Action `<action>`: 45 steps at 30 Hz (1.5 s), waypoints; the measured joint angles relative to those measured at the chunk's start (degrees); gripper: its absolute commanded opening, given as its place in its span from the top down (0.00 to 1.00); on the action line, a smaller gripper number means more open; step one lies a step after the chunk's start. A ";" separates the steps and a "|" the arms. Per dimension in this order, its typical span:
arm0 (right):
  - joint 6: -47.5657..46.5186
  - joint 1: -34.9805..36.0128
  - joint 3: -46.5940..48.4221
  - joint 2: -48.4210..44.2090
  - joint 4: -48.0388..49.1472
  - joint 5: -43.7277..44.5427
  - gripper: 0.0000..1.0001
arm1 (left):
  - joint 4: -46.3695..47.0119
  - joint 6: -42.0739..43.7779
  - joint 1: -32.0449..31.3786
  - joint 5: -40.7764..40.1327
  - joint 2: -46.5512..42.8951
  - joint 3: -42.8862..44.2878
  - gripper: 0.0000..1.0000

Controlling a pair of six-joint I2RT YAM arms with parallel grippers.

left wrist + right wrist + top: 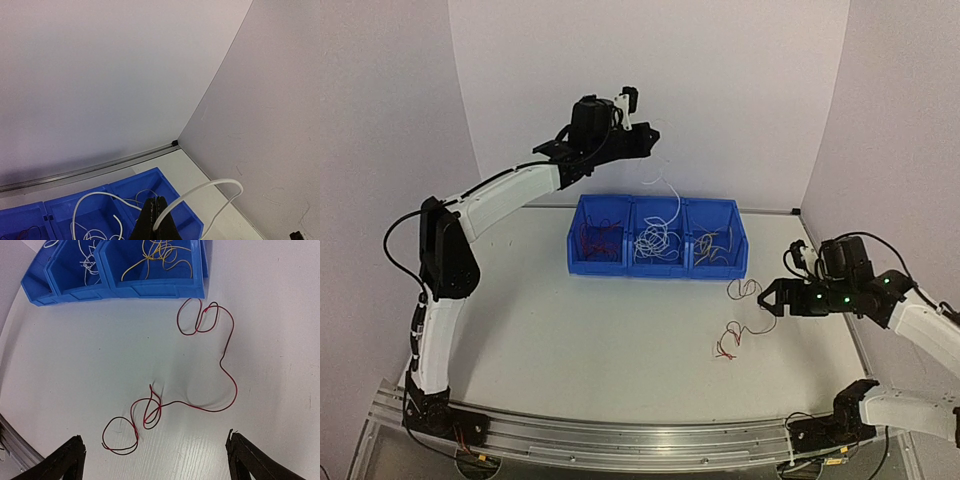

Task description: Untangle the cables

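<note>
A blue three-compartment bin stands at the back of the table. It holds red cables on the left, white cables in the middle and yellow-orange cables on the right. My left gripper is raised high above the bin, shut on one white cable that loops out and hangs down towards the middle compartment. A long red cable lies loose in curls on the table in front of the bin. My right gripper hovers open well above the cable, the fingers wide apart and holding nothing.
The bin sits just beyond the red cable's far loops. A metal rail runs along the near table edge. White walls close off the back and both sides, meeting in a corner behind the bin.
</note>
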 measured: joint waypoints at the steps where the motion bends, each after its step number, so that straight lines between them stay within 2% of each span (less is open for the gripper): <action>1: 0.16 0.00 -0.02 -0.14 -0.04 0.12 0.04 | -0.02 -0.02 0.19 -0.27 0.70 0.00 1.00; 12: 1.21 0.00 -0.74 -1.73 -1.38 1.79 0.03 | -0.73 -0.23 1.60 -2.67 9.23 2.92 1.00; 22: 1.20 0.00 -1.38 -1.98 -2.79 4.06 0.02 | -1.19 -3.35 2.46 -0.81 17.99 4.61 1.00; 45: 1.20 0.00 -1.85 -2.59 -4.86 7.26 0.02 | -0.72 -6.07 2.83 4.00 20.59 2.74 1.00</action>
